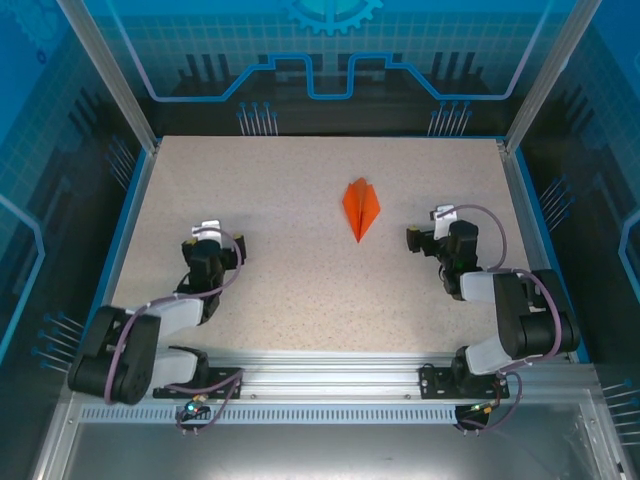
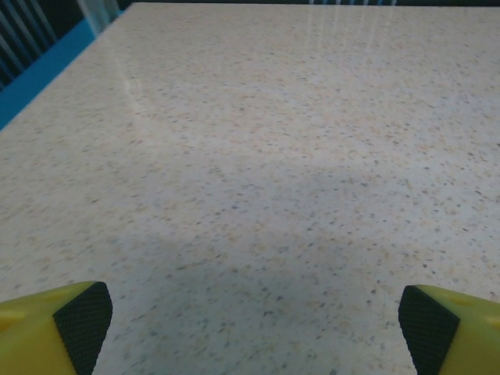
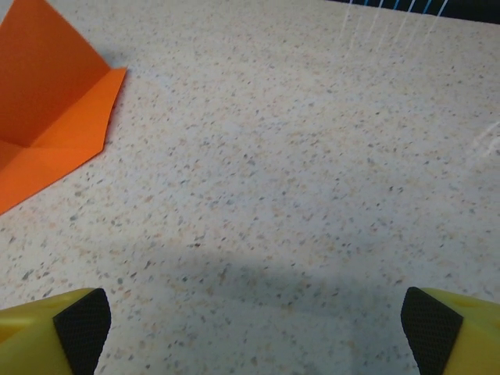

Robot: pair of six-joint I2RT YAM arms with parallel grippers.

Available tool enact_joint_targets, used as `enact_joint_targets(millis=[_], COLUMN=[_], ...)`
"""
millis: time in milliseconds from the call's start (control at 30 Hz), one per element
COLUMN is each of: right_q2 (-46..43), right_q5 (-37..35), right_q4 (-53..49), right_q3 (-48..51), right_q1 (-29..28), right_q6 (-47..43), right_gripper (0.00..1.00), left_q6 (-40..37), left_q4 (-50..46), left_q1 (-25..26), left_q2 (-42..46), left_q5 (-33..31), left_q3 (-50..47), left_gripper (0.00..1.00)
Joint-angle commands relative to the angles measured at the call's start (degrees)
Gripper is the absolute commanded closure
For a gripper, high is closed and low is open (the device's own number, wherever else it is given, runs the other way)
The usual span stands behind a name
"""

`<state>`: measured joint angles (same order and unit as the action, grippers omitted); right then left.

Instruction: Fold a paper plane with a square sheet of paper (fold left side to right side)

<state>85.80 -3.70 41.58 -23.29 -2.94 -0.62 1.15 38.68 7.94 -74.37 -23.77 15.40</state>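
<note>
— Two grippers; are both sets of jaws apart?
— Yes; the left gripper (image 2: 254, 328) hangs over the speckled table (image 1: 280, 290), gaping wide and holding nothing; the right gripper (image 3: 254, 332) likewise.
— And the paper plane (image 1: 361, 207)?
— It lies on the table right of centre, nose pointing toward the arms; it is nearer the right gripper, untouched.

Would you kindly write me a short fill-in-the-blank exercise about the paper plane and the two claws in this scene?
1. The paper plane lying on the speckled table is ____ in colour.
2. Of the two arms, the ____ one has its claw nearer to the plane.
3. The left claw and the right claw both stand ____, holding nothing.
Missing words: orange; right; open.
</note>
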Motion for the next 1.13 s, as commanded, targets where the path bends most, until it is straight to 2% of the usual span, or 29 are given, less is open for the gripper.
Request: enact_joint_targets(millis=[0, 67, 133, 233, 267, 333, 1100], right_q2=[0.3, 0.3, 0.3, 0.4, 0.3, 0.3, 0.4], right_q5=[2.8, 2.8, 2.8, 2.7, 2.7, 2.7, 1.0], right_q4=[2.0, 1.9, 1.9, 1.9, 1.9, 1.9, 1.7], right_q3=[-1.1, -1.1, -1.1, -1.1, -1.1, -1.1, -1.3], right_q1=[0.7, 0.7, 0.6, 0.6, 0.6, 0.7, -0.4], right_q6=[0.4, 0.4, 0.4, 0.4, 0.4, 0.4, -0.2], right_gripper=[0.00, 0.00, 0.00, 0.00, 0.01, 0.01, 0.00], left_q6=[-3.7, -4.5, -3.0, -2.1, -1.4, 0.1, 0.2], left_q4=[11.0, 15.3, 13.3, 16.3, 10.2, 8.9, 9.1], left_q1=[-0.9, -0.9, -2.4, -3.6, -4.1, -6.0, -6.2], left_q2=[-5.7, -9.8, -8.9, -13.7, -12.4, -12.7, -12.8], left_q5=[6.1, 6.5, 8.6, 8.8, 10.2, 12.3, 12.6], left_q3=[3.1, 3.2, 3.3, 4.5, 6.2, 7.2, 7.3], left_gripper=[0.01, 0.02, 0.02, 0.01, 0.02, 0.02, 0.02])
